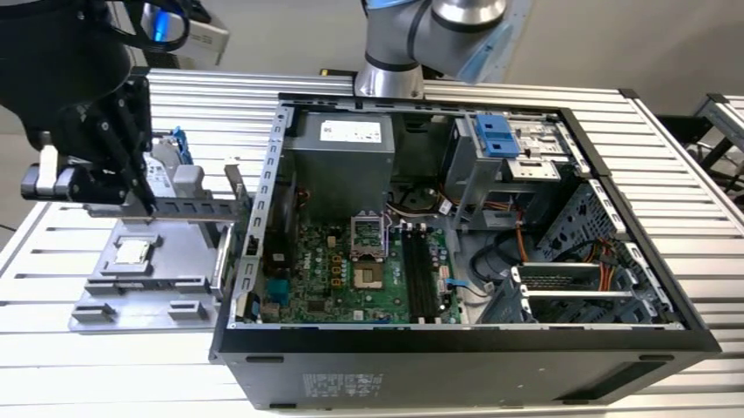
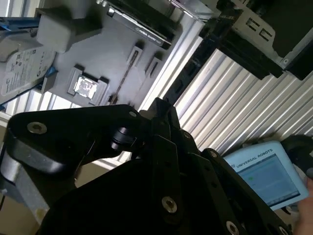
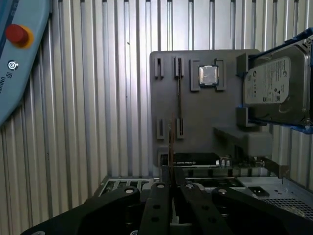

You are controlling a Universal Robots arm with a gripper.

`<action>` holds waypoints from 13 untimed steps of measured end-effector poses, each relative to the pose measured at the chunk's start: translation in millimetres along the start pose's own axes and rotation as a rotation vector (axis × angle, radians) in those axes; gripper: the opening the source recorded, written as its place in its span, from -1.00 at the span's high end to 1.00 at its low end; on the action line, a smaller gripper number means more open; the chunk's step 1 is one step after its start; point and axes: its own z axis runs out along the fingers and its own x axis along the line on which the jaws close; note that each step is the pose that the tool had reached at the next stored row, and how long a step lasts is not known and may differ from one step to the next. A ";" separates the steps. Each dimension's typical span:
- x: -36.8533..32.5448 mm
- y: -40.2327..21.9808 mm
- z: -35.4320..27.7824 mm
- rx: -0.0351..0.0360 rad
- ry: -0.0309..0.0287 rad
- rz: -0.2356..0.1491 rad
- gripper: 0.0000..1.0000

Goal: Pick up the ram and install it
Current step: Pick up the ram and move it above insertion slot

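Note:
In the first wrist view the ram (image 3: 170, 147) appears edge-on as a thin brownish strip standing up between my fingers (image 3: 159, 196). My gripper (image 3: 170, 185) is shut on it, above the grey holder (image 3: 195, 112), whose long narrow slot (image 3: 178, 93) lies empty. In the exterior view my gripper (image 1: 138, 196) hangs over that grey holder (image 1: 145, 287) at the exterior view's left, beside the open computer case (image 1: 651, 335). The black memory slots (image 1: 419, 279) lie on the green motherboard (image 1: 326, 279) inside the case.
A small silver processor chip (image 3: 208, 75) sits in the holder and a silver hard drive (image 3: 274, 83) with a blue bracket stands beside it. A black card (image 3: 195, 159) rests at the holder's case-side end. A person's hand holds a teach pendant (image 2: 266, 174) at the edge of the ribbed metal table (image 3: 88, 122).

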 end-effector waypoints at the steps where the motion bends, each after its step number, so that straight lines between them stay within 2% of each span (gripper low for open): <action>1: -0.1 -3.3 0.0 0.0000 0.0000 0.000 1.00; 7: -0.4 -18.1 -0.3 0.0000 0.0000 0.000 1.00; 13: -1.0 -40.4 -0.6 0.0000 -0.0001 0.000 1.00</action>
